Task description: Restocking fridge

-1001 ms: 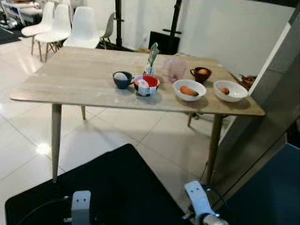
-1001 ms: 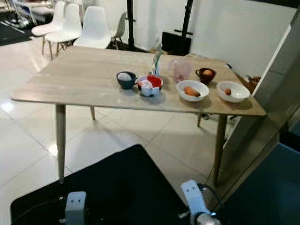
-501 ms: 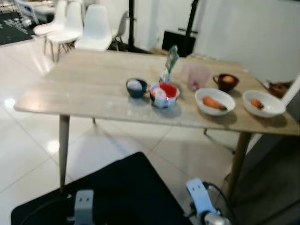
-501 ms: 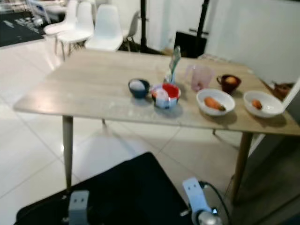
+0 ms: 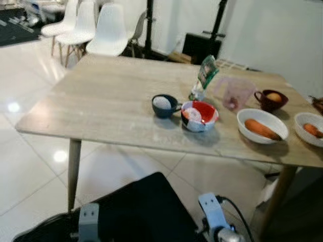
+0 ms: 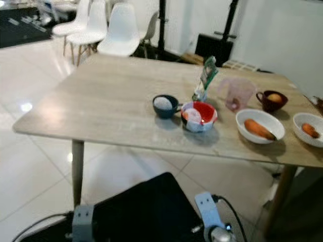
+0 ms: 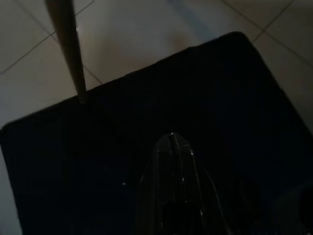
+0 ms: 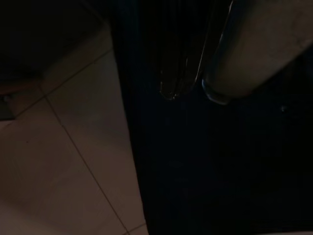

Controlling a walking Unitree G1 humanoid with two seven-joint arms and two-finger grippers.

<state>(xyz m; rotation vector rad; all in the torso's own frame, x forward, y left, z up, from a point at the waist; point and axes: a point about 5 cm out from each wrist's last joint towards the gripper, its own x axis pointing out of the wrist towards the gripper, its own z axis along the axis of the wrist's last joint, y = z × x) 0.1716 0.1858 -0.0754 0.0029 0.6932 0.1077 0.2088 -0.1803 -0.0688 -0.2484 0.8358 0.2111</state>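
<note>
On a light wooden table (image 5: 101, 101) stands a row of food: a dark blue cup with a white egg (image 5: 164, 105), a red bowl with a pale, round, egg-like thing in it, a green-and-white pouch (image 5: 204, 75), a pink clear jug (image 5: 234, 92), a dark red cup (image 5: 271, 99), a white bowl with a carrot (image 5: 262, 126) and a second white bowl (image 5: 310, 130) at the right edge. Both arms hang low, well short of the table. My left gripper (image 7: 172, 144) is shut and empty over a black mat. My right gripper (image 8: 171, 93) is dark, its fingers pressed together, beside pale floor tiles.
A black mat (image 5: 136, 206) lies on the glossy white tile floor between me and the table. White chairs (image 5: 106, 30) stand beyond the table's far left corner. Black stand poles (image 5: 149, 25) and a black box (image 5: 202, 48) are against the back wall.
The camera has come nearer the table and turned left, so the dishes sit further right in the picture and the grey panel at right is gone. Both arms still hang idle.
</note>
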